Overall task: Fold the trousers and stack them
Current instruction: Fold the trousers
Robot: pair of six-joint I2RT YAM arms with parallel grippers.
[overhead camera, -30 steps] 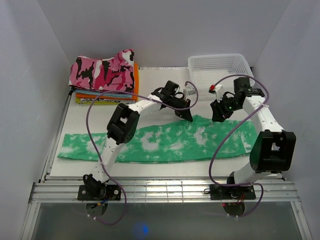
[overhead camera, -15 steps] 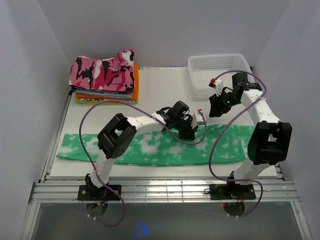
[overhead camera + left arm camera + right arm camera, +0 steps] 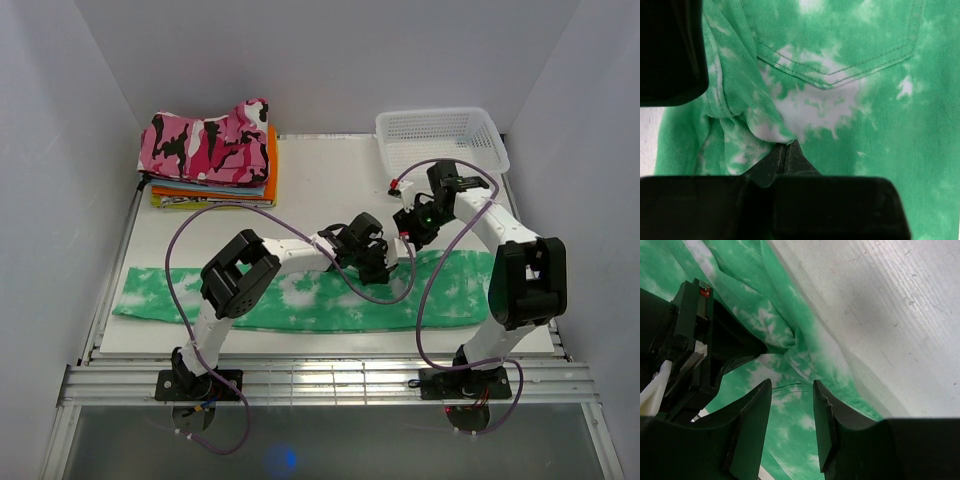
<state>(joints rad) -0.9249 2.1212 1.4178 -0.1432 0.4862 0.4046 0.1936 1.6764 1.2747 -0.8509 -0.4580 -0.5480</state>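
the trousers [image 3: 290, 297] lie stretched left to right across the near half of the table [image 3: 320, 185], a pocket seam [image 3: 840, 75] showing in the left wrist view. left gripper [image 3: 378, 266] is clenched on a gathered fold of the trousers near their far edge, right of centre. right gripper [image 3: 408, 228] is released, jaws apart over the rumpled far edge, just beside the left gripper.

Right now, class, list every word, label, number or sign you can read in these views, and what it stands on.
No text can be read in any view. The trousers show only blotches and a stitched pocket; the camouflage garment and the basket carry no legible lettering.
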